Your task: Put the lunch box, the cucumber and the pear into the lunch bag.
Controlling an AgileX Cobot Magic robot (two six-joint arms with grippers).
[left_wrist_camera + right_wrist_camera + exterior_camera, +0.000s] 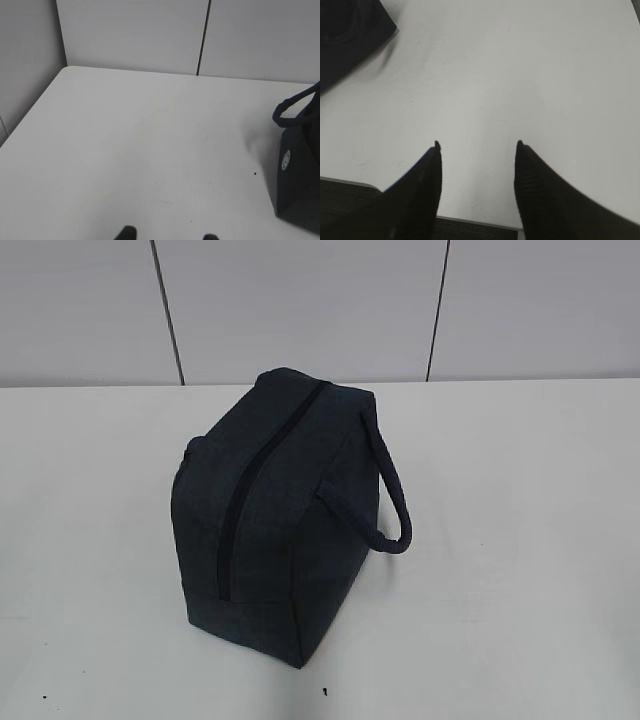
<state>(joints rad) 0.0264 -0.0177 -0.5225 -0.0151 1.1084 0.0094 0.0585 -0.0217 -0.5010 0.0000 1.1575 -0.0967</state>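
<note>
The dark navy lunch bag (275, 515) stands in the middle of the white table (520, 540), its long zipper (240, 500) closed along the top and one looped handle (392, 495) hanging on its right side. Its edge shows at the right of the left wrist view (300, 170) and its corner at the top left of the right wrist view (345, 35). The lunch box, cucumber and pear are out of view. My left gripper (169, 235) is open and empty over bare table. My right gripper (477, 147) is open and empty near the table's front edge. Neither gripper shows in the exterior view.
Grey wall panels (300, 300) stand behind the table. The table's left edge (30, 115) and back corner show in the left wrist view. The front table edge (470, 220) lies under my right gripper.
</note>
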